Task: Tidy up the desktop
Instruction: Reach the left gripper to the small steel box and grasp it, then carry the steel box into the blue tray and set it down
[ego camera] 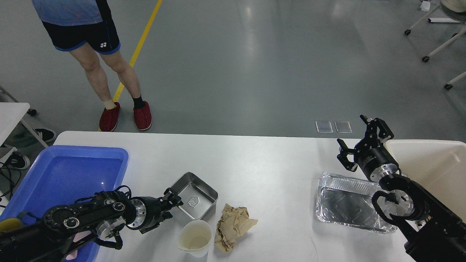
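The white desktop (pixel 255 160) carries a square steel tray (pixel 196 194), a white cup (pixel 194 238), a crumpled brown paper ball (pixel 233 225) and a foil tray (pixel 346 207). My left gripper (pixel 170 205) lies low over the desktop at the steel tray's left corner. Its fingers are slightly apart, and the upper one touches or overlaps the tray's rim. My right gripper (pixel 364 140) is open and empty. It is held above the far edge of the desktop, behind the foil tray.
A blue plastic tray (pixel 69 171) sits at the desktop's left end, partly under my left arm. A beige bin (pixel 433 163) stands at the right end. A person (pixel 91 54) stands beyond the far left edge. A small white table corner (pixel 12 109) is at far left.
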